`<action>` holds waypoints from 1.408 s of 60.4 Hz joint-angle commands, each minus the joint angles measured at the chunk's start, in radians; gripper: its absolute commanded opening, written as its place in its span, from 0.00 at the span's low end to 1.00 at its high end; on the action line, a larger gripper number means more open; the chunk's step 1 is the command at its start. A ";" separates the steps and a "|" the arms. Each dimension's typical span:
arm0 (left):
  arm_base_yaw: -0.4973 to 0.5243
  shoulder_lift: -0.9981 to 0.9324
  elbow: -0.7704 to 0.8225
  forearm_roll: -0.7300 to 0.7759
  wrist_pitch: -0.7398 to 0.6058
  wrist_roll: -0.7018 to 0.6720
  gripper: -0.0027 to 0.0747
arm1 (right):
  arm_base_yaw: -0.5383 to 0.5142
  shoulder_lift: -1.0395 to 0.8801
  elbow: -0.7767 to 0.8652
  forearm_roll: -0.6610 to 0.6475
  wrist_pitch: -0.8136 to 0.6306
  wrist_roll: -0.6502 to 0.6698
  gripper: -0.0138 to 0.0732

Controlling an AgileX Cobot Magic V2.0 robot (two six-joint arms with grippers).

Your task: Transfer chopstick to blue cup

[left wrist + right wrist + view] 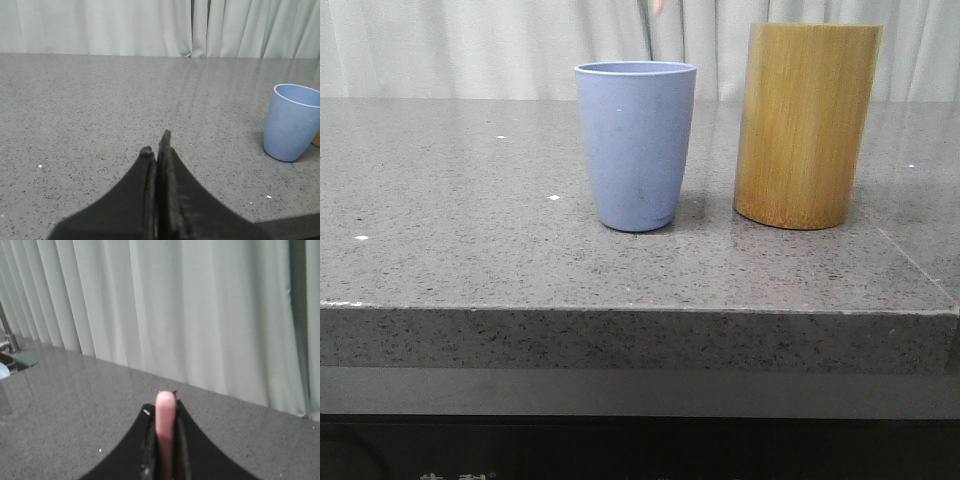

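Observation:
The blue cup (636, 145) stands upright mid-table, and also shows in the left wrist view (292, 122). My right gripper (163, 407) is shut on a pale pink chopstick (165, 415), whose rounded end sticks out between the fingers, above the grey table facing the curtain. In the front view a thin stick (646, 35) with a pink bit at the top edge shows just above the cup's rim. My left gripper (156, 145) is shut and empty, low over the table to the left of the cup. Neither gripper body shows in the front view.
A taller yellow-brown bamboo cylinder (807, 125) stands just right of the blue cup. The grey speckled table (470, 200) has its front edge near the camera. A pale curtain (470, 45) hangs behind the table.

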 commanded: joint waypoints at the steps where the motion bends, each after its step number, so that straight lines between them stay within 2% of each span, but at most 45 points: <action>1: 0.001 0.012 -0.023 -0.007 -0.078 -0.008 0.01 | 0.009 0.028 -0.036 0.003 -0.073 -0.010 0.06; 10: 0.001 0.012 -0.023 -0.007 -0.078 -0.008 0.01 | 0.009 0.117 -0.035 0.003 -0.059 -0.010 0.08; 27: 0.001 0.012 -0.023 -0.007 -0.078 -0.008 0.01 | 0.009 0.163 -0.033 0.003 -0.032 -0.010 0.37; 34: 0.001 0.012 -0.023 -0.007 -0.078 -0.008 0.01 | 0.008 0.148 -0.035 -0.005 -0.033 -0.011 0.41; 42: 0.001 0.012 -0.023 -0.007 -0.078 -0.008 0.01 | 0.004 0.101 -0.051 -0.056 0.027 -0.012 0.41; 49: 0.001 0.012 -0.023 -0.007 -0.078 -0.008 0.01 | -0.025 0.063 -0.138 -0.076 0.221 -0.012 0.38; 55: 0.001 0.012 -0.023 -0.007 -0.078 -0.008 0.01 | -0.077 0.046 -0.229 -0.076 0.420 -0.012 0.29; 63: 0.001 0.012 -0.023 -0.007 -0.078 -0.008 0.01 | -0.158 0.024 -0.304 -0.076 0.582 -0.012 0.13; 69: 0.001 0.012 -0.023 -0.007 -0.078 -0.008 0.01 | -0.225 -0.006 -0.310 -0.076 0.643 -0.012 0.06; 76: 0.001 0.012 -0.023 -0.007 -0.078 -0.008 0.01 | -0.314 -0.051 -0.305 -0.076 0.721 -0.011 0.06; 85: 0.001 0.012 -0.023 -0.007 -0.078 -0.008 0.01 | -0.421 -0.146 -0.214 -0.076 0.742 -0.011 0.06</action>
